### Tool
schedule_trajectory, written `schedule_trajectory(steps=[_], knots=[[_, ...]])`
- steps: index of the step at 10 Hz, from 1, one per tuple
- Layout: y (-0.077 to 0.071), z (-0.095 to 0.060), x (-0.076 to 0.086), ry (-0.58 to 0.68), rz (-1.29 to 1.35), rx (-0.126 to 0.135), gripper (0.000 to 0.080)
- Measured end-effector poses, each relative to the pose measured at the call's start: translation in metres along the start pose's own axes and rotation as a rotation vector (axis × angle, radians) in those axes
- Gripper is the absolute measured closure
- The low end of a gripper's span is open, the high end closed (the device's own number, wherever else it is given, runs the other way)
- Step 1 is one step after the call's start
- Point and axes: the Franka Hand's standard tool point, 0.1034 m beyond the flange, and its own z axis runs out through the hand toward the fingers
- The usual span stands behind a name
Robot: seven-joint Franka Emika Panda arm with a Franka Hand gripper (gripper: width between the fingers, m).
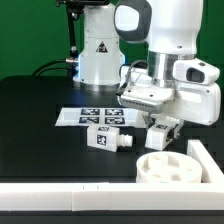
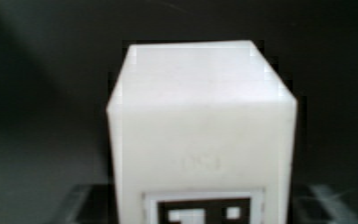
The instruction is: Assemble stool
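Fingers [image 1: 153, 120] on my arm are lowered onto one stool leg [image 1: 161, 133], which sits on the black desk [image 1: 40, 120] right of the middle of the exterior view. I cannot tell from either view whether they are apart or clamped on that leg. The wrist view gives no help: the same leg [image 2: 202, 120] fills it as a white block with a tag at one end, and no fingertip shows clearly. A second leg [image 1: 108, 139] lies loose on the desk near the exterior view's middle, just in front of the marker board [image 1: 92, 115]. The round seat [image 1: 166, 166] rests flat on the desk in front of both legs, close to the white edge bars [image 1: 60, 190], and apart from the leg under my fingers. No leg appears fitted into the seat, so I judge assembly to be at an early stage. Remaining work, as I judge it: carry each leg to the seat, seat it in its socket, and secure it.
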Motion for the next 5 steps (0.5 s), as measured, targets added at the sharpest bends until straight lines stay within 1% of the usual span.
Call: schedule_trajectory(steps=[1,2,3,4,5], knots=[[0.000,0.000,0.000,0.000,0.036,0.000,0.0246],[0.001,-0.005,0.000,-0.005,0.131,-0.004,0.0177],[0.002,-0.014,-0.003,-0.017,0.241,-0.013,0.0177],[0.000,-0.024,-0.012,-0.031,0.310,-0.011,0.0154],[0.000,-0.028,-0.017,-0.037,0.372,-0.001,0.0154]])
